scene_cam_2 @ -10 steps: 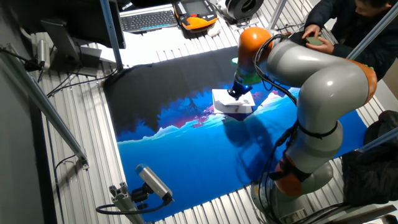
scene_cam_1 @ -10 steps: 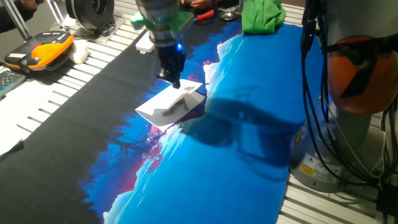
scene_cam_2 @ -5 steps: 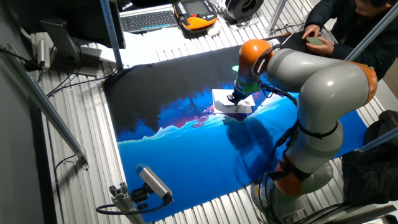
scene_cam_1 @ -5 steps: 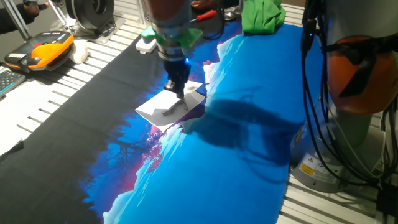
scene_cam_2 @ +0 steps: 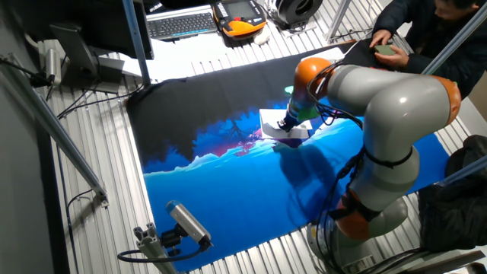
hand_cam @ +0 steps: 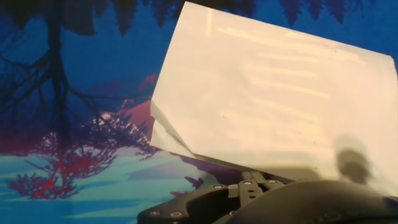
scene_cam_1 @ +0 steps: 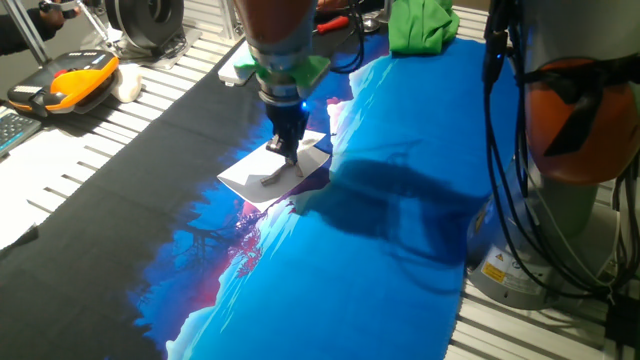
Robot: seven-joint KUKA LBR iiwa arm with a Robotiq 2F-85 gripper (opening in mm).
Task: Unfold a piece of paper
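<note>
Blue and black printed cloth (scene_cam_1: 400,230) with a picture of trees and mountains covers the ribbed metal table (scene_cam_1: 90,150) in front of me. On the cloth, near its middle where the dark part meets the blue part, lies the piece of paper (scene_cam_1: 262,172), white and folded, with one edge a little raised from the cloth in the hand view (hand_cam: 273,99). I see the gripper (scene_cam_1: 287,150) directly above the paper, pointing down; I cannot tell how near its tips are to the sheet, or if they touch it. The fingers are together, and the hand view shows only the dark base of the hand. At the far end of the table are a green cloth (scene_cam_1: 420,25) and an orange handheld controller (scene_cam_1: 65,82).
</note>
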